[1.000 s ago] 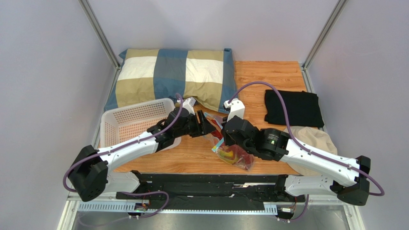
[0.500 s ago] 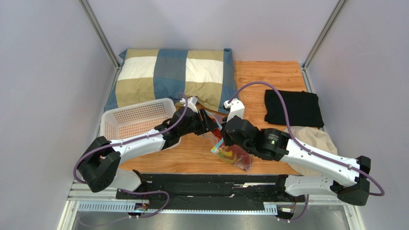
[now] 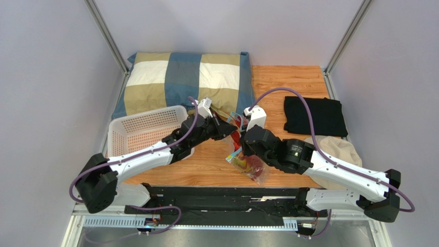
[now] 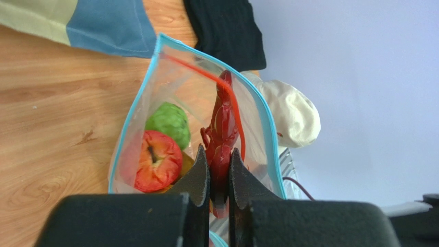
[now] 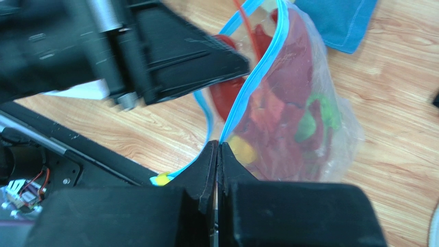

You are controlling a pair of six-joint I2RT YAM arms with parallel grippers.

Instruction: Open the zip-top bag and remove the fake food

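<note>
The zip-top bag (image 3: 249, 164) hangs mouth-up at the table's middle, its light blue zipper edge (image 5: 252, 77) spread open. My right gripper (image 5: 218, 149) is shut on that edge and holds the bag (image 5: 319, 134) up. My left gripper (image 4: 219, 159) reaches into the mouth and is shut on the red lobster (image 4: 222, 123), whose body sticks up past the fingertips. Deeper inside lie a green leafy ball (image 4: 167, 122) and a red-orange fruit (image 4: 154, 162); a yellow piece (image 5: 242, 150) shows through the plastic. In the top view the left gripper (image 3: 232, 131) meets the right gripper (image 3: 241, 149) over the bag.
A white perforated basket (image 3: 141, 131) stands left of the bag, under the left arm. A checked pillow (image 3: 185, 82) lies at the back left. A black cloth (image 3: 313, 116) and a cream cloth (image 3: 335, 149) lie at the right.
My left gripper has moved up at the bag's mouth and closed on the red lobster. The right gripper kept its hold on the zipper edge and shifted slightly with the bag.
</note>
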